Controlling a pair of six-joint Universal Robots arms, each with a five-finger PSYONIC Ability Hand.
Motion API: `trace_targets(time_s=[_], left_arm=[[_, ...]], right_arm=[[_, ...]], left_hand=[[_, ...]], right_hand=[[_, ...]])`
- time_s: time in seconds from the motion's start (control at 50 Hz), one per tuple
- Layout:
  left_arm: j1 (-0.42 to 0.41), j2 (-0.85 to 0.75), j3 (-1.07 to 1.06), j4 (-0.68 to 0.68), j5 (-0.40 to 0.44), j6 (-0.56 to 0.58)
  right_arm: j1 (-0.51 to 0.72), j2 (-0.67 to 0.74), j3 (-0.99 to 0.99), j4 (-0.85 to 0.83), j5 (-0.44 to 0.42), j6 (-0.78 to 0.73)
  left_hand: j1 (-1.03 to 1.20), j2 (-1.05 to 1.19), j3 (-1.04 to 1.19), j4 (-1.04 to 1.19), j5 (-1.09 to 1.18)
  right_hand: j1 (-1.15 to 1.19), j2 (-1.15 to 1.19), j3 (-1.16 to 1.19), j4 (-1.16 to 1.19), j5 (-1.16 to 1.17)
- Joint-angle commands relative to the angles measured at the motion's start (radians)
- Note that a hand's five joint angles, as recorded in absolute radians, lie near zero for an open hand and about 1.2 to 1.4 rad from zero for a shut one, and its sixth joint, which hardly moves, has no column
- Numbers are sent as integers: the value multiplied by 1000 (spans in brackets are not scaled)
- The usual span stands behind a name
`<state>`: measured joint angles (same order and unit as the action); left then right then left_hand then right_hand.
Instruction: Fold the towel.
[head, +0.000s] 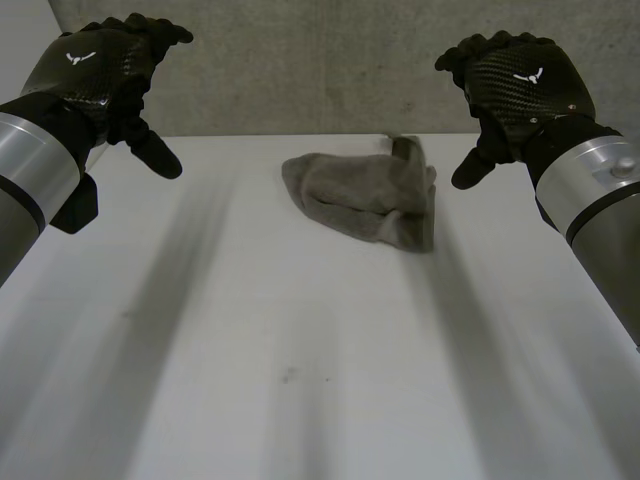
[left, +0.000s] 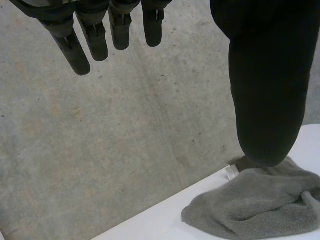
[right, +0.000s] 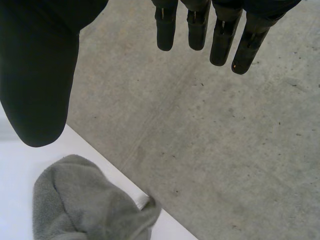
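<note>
My left hand (head: 95, 65) hangs raised over the left side of the counter (head: 300, 380). Its fingers are straight and spread, the thumb is apart, and it holds nothing. My right hand (head: 520, 80) is raised on the right side, its fingers loose and empty. The towel (head: 365, 198) lies in a crumpled heap near the counter's far edge, between my hands and nearer the right one, touched by neither.
</note>
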<state>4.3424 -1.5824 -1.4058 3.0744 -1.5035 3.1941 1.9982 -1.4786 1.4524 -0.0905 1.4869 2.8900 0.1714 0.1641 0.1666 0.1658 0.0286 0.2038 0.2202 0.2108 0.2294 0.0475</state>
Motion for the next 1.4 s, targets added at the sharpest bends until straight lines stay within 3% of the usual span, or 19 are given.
trace_targets(time_s=[0.02,0.4,0.62,0.82,0.94,1.0,1.1,1.3,1.4], left_arm=[[-1,-1,-2,0,0,0],[0,-2,-2,1,0,0],[-1,-7,-19,30,0,0],[-1,-28,-21,64,-1,3],[2,-51,-21,82,-1,3],[2,-54,-24,87,-1,3],[6,-70,-28,98,-3,3],[8,-88,-28,102,-1,3],[8,-96,-28,102,-1,3]], right_arm=[[1,4,2,0,-10,0],[-4,47,3,-9,-8,3],[-9,336,-107,-38,-7,5],[-4,708,-378,-262,-11,-26],[-4,908,-593,-259,-40,-121],[-4,943,-639,-249,-48,-135],[-4,1040,-785,-197,-48,-143],[-6,1117,-909,-85,-46,-178],[-6,1129,-928,-65,-40,-205]], left_hand=[[3,10,8,9,-29],[3,10,8,9,-29],[3,10,8,9,-29],[3,10,8,9,-29],[3,10,8,9,-29],[3,10,8,9,-29],[3,10,8,9,-29],[3,10,8,9,-29],[3,10,8,9,-29]], right_hand=[[-29,-46,-36,-55,-48],[-29,-46,-36,-55,-48],[-29,-46,-36,-55,-48],[-29,-46,-36,-55,-48],[-29,-46,-36,-55,-48],[-29,-46,-36,-55,-48],[221,204,214,195,203],[324,308,317,299,306],[605,589,598,580,587]])
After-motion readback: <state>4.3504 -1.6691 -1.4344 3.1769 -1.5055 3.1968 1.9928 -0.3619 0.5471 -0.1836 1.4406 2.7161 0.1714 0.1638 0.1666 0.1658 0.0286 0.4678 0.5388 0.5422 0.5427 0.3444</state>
